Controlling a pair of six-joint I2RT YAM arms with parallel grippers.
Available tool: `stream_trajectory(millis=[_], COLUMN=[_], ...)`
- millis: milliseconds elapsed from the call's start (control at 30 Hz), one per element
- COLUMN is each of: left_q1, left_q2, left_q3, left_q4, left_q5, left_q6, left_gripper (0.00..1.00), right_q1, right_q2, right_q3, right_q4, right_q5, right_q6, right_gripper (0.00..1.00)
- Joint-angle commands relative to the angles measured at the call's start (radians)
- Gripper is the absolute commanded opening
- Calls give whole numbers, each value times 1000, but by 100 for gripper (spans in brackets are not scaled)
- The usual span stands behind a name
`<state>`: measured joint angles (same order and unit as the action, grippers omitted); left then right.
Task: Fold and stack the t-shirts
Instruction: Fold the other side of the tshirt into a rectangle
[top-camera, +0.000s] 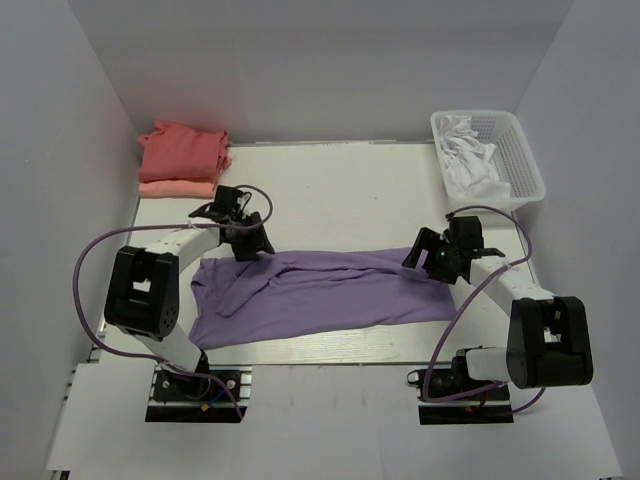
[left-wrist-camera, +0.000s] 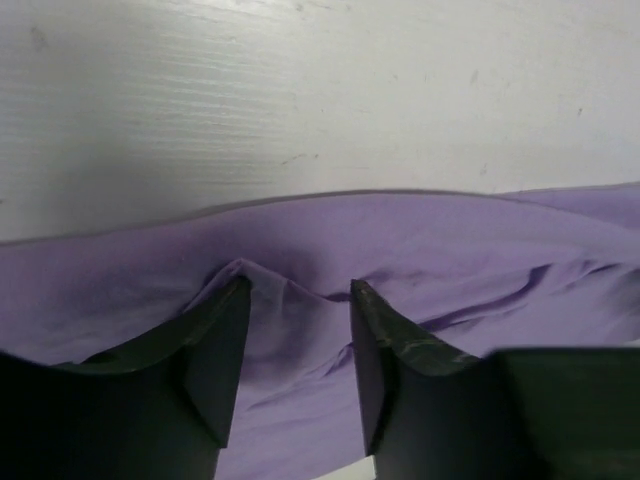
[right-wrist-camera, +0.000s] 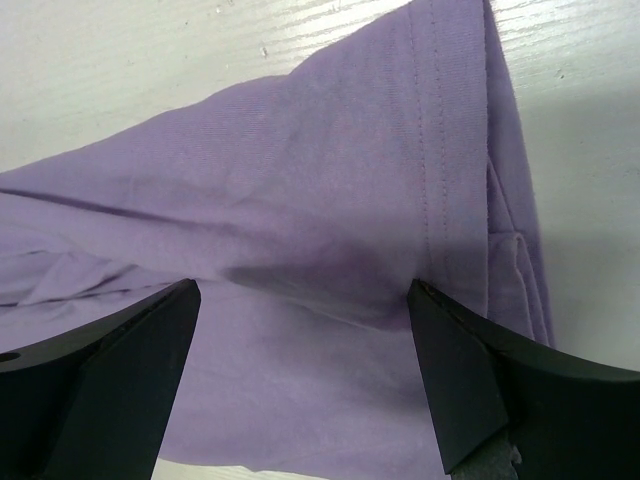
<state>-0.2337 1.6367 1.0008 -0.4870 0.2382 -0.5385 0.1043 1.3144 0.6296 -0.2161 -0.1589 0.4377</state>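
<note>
lavender t-shirt (top-camera: 320, 295): plain soft knit, laid out long left-to-right across the near half of the table (top-camera: 340, 190); not flat; loose creases run along its length and a bunched flap sits at its left end; near edge lies close to the table's front edge

right wrist view: its right end shows a double-stitched hem (right-wrist-camera: 432, 130) running away from the camera, with a second layer of cloth peeking out under the edge beside it

left wrist view: the far edge of the shirt is a smooth folded line against the white tabletop

left gripper (top-camera: 250, 243): down on the shirt's far-left corner; fingers (left-wrist-camera: 215, 350) part-way apart, noticeably narrower than the right pair; tips pressed into the cloth just inside the far edge; fabric puckers into a small ridge at the left tip and dips between the two; a gap shows between the fingers, so not clamped

right gripper (top-camera: 425, 262): over the shirt's right end; fingers (right-wrist-camera: 455, 370) spread wide; cloth lies between and under them, hem just inside the right-hand finger; nothing held

coral-red t-shirt (top-camera: 183, 148): folded, far-left corner of the table, stacked on the folded salmon-pink t-shirt (top-camera: 175, 188); both well apart from either gripper

white basket (top-camera: 520, 160): far-right corner, crumpled white cloth (top-camera: 470, 165) inside
</note>
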Motion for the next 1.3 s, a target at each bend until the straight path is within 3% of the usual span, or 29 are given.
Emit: stream_trajectory(millis=[0, 67, 167, 233, 300, 433, 833, 933, 1133, 1267], left_q1=[-16, -16, -25, -26, -26, -26, -26, -26, -26, -26], left_q2=[-15, -15, -6, 6, 18, -23, 9, 18, -3, -5], left_q3=[-21, -30, -30, -21, 15, 25, 45, 45, 4, -5], left_q4=[53, 53, 53, 28, -31, -58, -67, -41, 17, 28], left_q5=[53, 35, 35, -12, -68, -216, -231, -180, -71, -62], left_q6=[22, 22, 22, 22, 11, 11, 22, 31, 49, 60], left_gripper=[53, 43, 17, 12, 12, 38, 54, 54, 35, 33], right_q1=[-2, -5, -5, -6, -3, -6, -6, -5, -6, -5], right_q2=[15, 19, 25, 28, 25, 29, 45, 49, 49, 49], right_q3=[7, 9, 10, 13, 12, 12, 16, 19, 19, 16], right_q4=[14, 17, 14, 11, 12, 11, 3, 1, 4, 1], right_q5=[6, 1, -2, -2, -4, -1, 1, 1, 5, 7], right_q6=[9, 9, 16, 6, 4, -7, -24, -27, -25, -25], right_gripper=[90, 90, 90, 90, 90, 90, 90, 90, 90, 90])
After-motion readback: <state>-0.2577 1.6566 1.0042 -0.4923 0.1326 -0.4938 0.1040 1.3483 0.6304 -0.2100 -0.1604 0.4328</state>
